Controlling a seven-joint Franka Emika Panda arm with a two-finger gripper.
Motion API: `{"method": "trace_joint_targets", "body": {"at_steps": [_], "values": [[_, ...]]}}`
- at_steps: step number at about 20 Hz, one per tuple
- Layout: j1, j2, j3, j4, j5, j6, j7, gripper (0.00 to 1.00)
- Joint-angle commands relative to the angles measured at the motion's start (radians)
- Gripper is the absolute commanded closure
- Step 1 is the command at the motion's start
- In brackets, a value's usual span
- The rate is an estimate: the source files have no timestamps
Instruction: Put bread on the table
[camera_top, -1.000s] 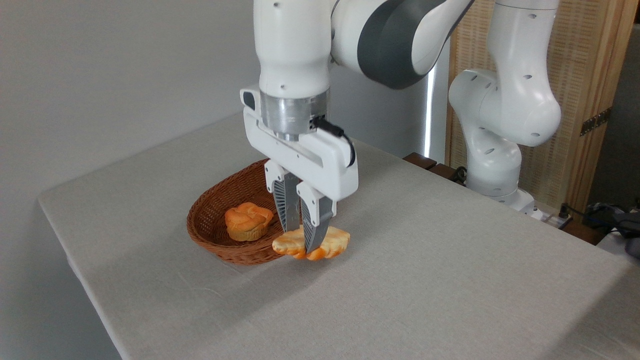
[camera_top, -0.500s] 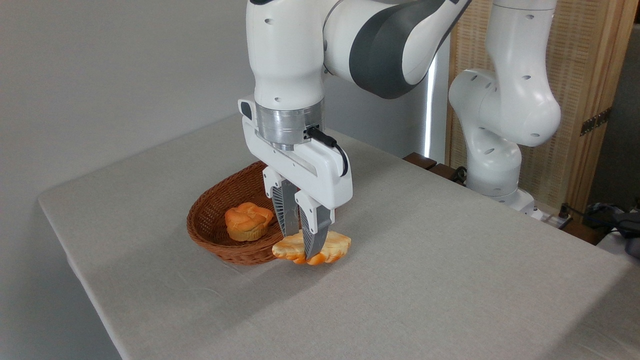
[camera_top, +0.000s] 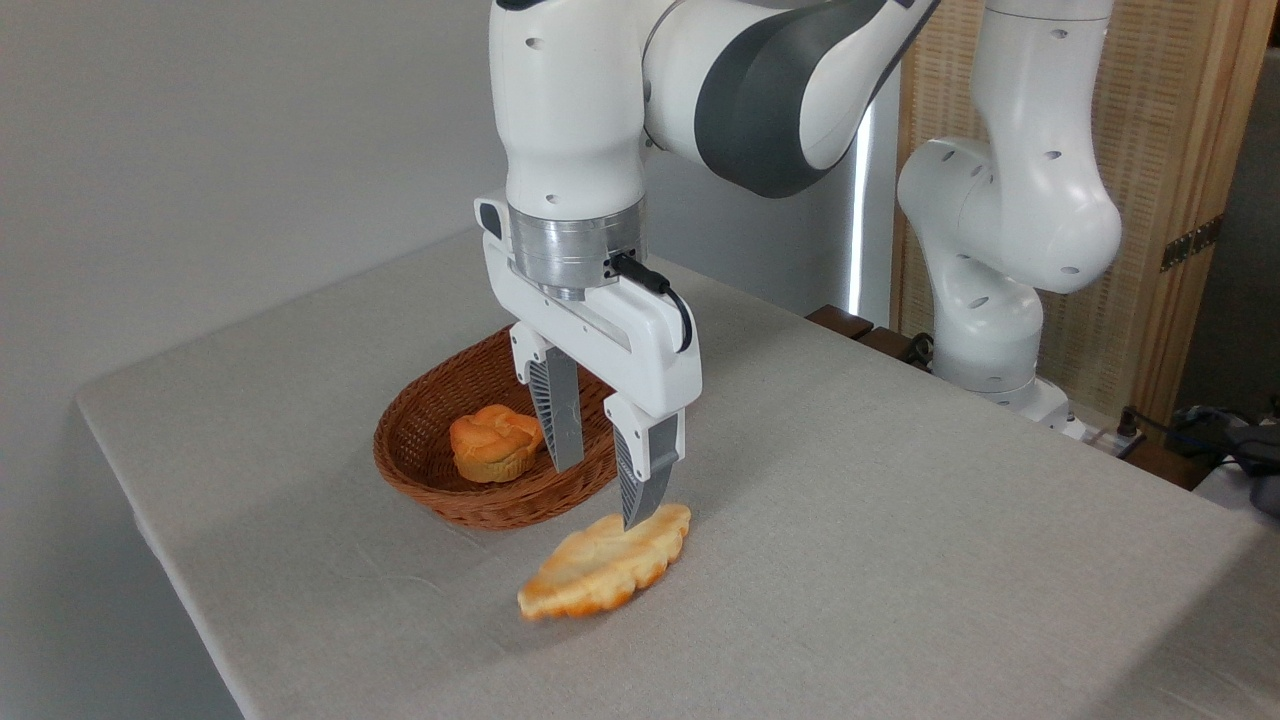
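Grey-clothed desk (camera_top: 900, 520) is carrying the bread (camera_top: 603, 563), lying flat just outside a wicker basket (camera_top: 440, 480). Fingers (camera_top: 592, 490) are spread wide and empty, both tips well above the pastry; rising won't drag it.

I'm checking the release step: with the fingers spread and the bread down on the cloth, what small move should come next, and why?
Probably a straight lift. The gripper is open, and the bread lies on the table beside the basket. Both fingertips are well above the bread, so moving up won't drag it.
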Motion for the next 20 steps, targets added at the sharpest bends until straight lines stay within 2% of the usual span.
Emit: {"method": "trace_joint_targets", "body": {"at_steps": [1,6,9,13,20], "values": [[-0.004,-0.004,-0.004,0.016,0.004,-0.007,-0.003,0.00],[-0.007,-0.003,-0.036,0.059,0.004,-0.007,-0.084,0.00],[-0.007,0.003,-0.088,0.074,0.016,-0.007,-0.179,0.00],[-0.009,0.031,-0.099,0.109,0.016,-0.007,-0.253,0.00],[-0.007,0.039,-0.097,0.108,0.053,-0.018,-0.256,0.00]]}}
